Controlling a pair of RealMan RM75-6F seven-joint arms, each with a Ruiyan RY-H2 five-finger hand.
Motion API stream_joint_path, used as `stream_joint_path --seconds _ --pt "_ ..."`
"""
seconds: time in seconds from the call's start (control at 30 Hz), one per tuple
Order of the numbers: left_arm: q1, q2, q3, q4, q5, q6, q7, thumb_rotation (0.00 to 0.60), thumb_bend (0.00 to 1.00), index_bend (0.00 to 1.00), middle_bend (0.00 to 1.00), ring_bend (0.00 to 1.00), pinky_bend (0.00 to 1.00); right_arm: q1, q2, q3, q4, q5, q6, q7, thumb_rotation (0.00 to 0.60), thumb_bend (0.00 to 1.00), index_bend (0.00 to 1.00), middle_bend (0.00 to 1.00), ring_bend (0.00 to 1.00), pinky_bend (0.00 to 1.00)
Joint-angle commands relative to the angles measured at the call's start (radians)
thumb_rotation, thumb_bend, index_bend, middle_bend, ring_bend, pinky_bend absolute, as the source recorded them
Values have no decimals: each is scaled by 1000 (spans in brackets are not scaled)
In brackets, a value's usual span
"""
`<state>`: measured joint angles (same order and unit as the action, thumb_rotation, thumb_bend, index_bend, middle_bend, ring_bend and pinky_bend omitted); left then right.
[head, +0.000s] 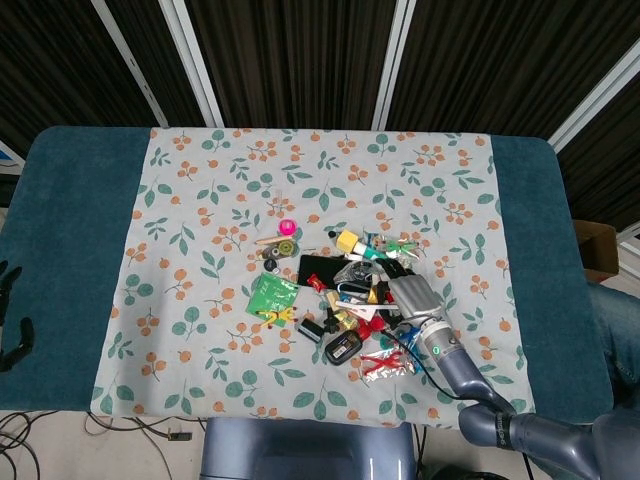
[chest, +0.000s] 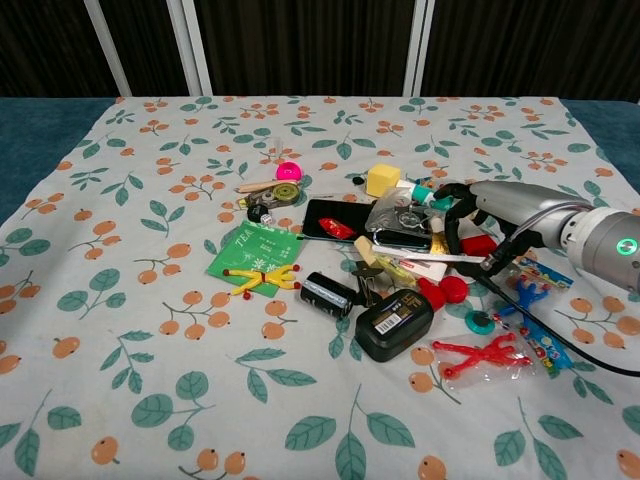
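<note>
Green packet, printed "TEA", mid-table. Right hand fingers curled over red item; grasp cannot be told.

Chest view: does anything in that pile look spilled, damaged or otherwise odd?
Nothing looks spilled or broken. The small items lie jumbled and overlapping on the floral cloth, and the right hand rests at the pile's right edge, fingers among them.

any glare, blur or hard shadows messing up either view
Head view: even light, sharp, though the pile is small in frame. Chest view: crisp up close, soft shadows only, faint sheen on the right hand and the clear packet.
</note>
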<state>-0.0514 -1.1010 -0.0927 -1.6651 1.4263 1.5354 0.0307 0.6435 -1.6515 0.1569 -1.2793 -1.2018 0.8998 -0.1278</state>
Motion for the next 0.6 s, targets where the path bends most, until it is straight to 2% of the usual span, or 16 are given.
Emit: stream_joint_path --seconds 0.03,0.6 --pt "0 0 0 0 0 0 0 600 572 50 0 0 87 0 0 -1 0 -3 1 3 600 407 581 74 36 229" --pt "-1 2 -1 -4 -2 -2 -4 600 572 51 0 0 87 3 5 0 -7 -7 -4 22 600 491 623 76 38 229"
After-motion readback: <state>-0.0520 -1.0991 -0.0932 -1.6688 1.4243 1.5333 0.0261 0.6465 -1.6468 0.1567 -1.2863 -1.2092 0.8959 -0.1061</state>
